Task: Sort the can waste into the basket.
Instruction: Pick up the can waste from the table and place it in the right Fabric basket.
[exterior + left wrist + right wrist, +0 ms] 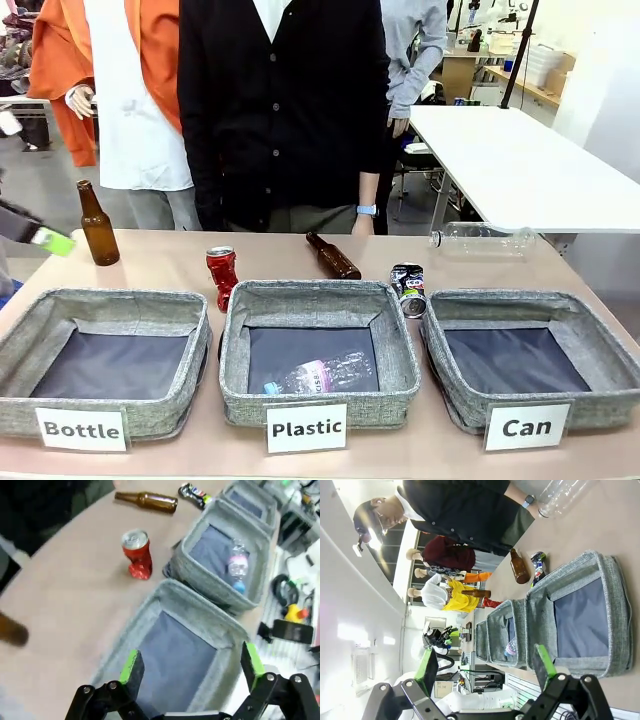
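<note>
Both crushed cans are seen on the table (pixel 150 262), outside the baskets. The red can (pixel 221 275) stands upright behind the gap between the basket labelled Bottle (pixel 100 300) and the basket labelled Plastic (pixel 310 292). The black and silver can (pixel 408 289) lies on its side behind the gap between the latter and the basket labelled Can (pixel 500 303). The left gripper (pixel 192 662) is shown with its jaws spread wide and nothing between them, above the basket labelled Bottle, with the red can well apart on the table past that basket. The right gripper (pixel 486 662) is likewise released and empty, with the basket labelled Can just ahead of its fingers and the black and silver can past that basket's far rim. The printed labels are legible in the front view, where one green pad of the left gripper is seen at the left edge near an upright brown bottle (pixel 98 224). A plastic bottle (pixel 237 565) inside the middle basket is presented from above in the left wrist view. In the right wrist view, rolled sideways, the three baskets are lined up end to end.
</note>
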Robot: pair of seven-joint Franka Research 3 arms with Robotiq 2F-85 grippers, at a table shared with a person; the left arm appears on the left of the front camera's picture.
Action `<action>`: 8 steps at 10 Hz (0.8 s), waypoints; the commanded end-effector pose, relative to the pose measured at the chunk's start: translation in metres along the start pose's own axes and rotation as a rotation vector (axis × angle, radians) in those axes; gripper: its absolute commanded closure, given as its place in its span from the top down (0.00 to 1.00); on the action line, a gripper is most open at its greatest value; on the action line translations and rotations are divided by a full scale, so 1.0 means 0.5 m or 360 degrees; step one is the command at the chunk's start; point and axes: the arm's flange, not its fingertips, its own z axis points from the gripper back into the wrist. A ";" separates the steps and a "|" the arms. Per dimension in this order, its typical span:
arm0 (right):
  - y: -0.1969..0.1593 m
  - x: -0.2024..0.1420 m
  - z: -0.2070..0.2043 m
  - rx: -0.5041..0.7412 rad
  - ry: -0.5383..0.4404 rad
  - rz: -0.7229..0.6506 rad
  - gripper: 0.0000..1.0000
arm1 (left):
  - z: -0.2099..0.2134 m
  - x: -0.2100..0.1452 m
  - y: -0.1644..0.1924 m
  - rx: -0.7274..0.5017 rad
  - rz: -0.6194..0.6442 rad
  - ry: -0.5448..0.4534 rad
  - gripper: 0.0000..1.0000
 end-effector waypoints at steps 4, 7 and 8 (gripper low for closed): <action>0.002 0.006 0.000 0.0044 -0.0026 0.0044 1.00 | -0.154 0.022 0.121 0.0118 -0.0418 -0.0068 1.00; 0.002 0.006 0.000 0.0044 -0.0026 0.0044 1.00 | -0.158 0.015 0.112 0.0120 -0.0400 -0.0049 1.00; 0.002 0.006 0.000 0.0044 -0.0026 0.0044 1.00 | -0.158 0.015 0.112 0.0120 -0.0400 -0.0049 1.00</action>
